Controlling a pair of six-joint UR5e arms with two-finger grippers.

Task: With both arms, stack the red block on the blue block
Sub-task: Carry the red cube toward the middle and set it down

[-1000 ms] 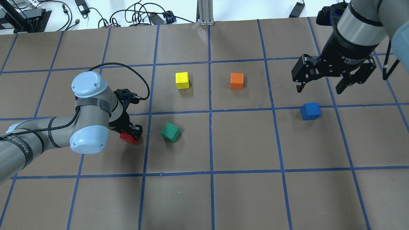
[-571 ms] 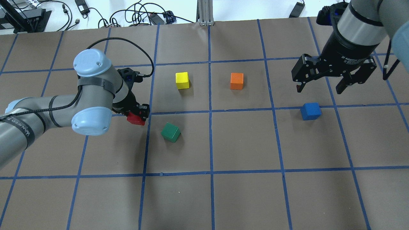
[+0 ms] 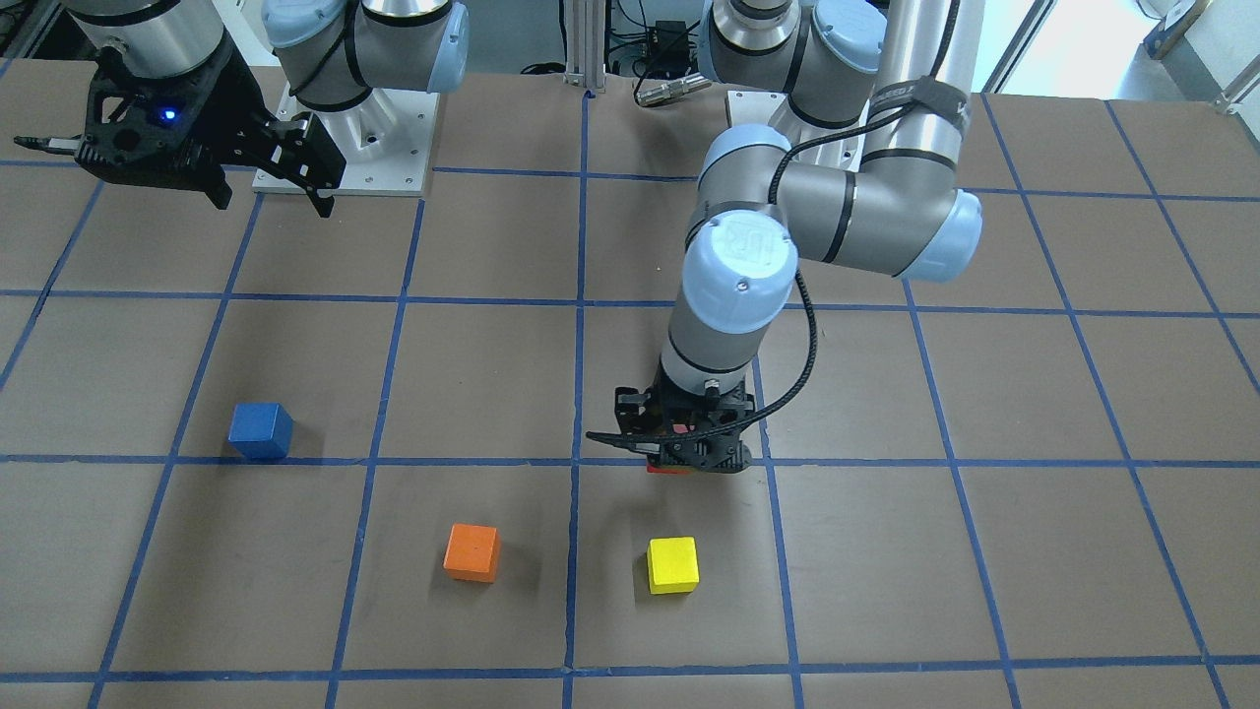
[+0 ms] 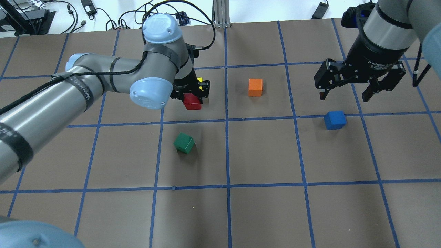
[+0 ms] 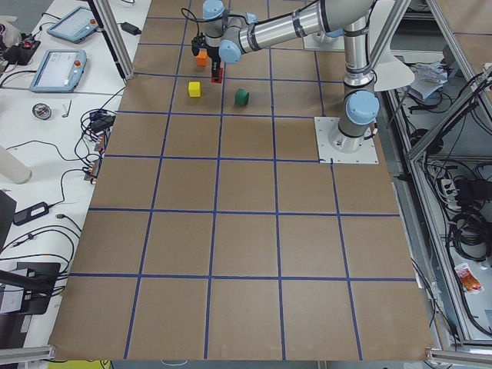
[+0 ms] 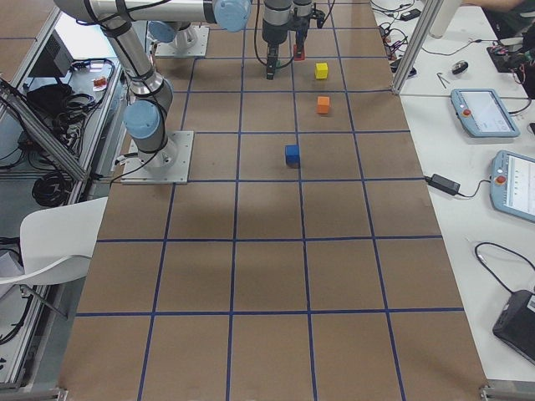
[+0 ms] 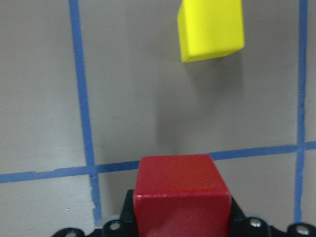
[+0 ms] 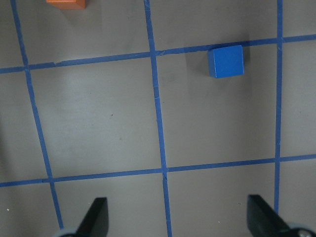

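The red block (image 4: 192, 102) hung in the left jaws over the desk (image 4: 262, 155), just robot-side of the yellow block (image 3: 673, 565). The orange block (image 4: 255, 87) lay to the yellow block's right, and the green block (image 4: 184, 143) nearer the robot. The blue block (image 4: 335, 120) lay far right, with the right jaws above and just beyond it.

Mostly hidden behind left gripper (image 4: 192, 99): yellow block (image 4: 199, 80); orange block (image 8: 66, 3) cut by edge.
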